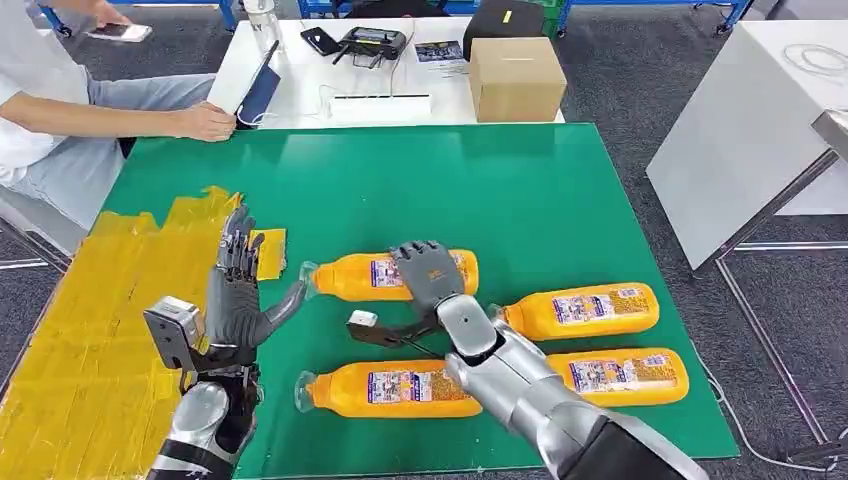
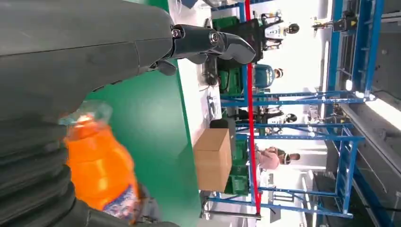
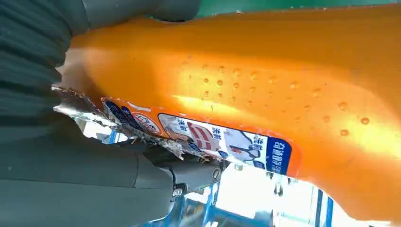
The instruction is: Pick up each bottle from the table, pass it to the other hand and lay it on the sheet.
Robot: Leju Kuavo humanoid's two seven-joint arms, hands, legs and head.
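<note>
My right hand (image 1: 428,272) points about level, closed around the body of the rear-left bottle (image 1: 392,275) over the green table (image 1: 560,190). My left hand (image 1: 238,290): raised, fingers spread, holding nothing, beside the yellow sheet (image 1: 90,330). Three more bottles lie nearby.

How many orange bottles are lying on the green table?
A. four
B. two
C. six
A: four bottles lie on the green table, one in the right hand, one in front, and two on the right.
</note>
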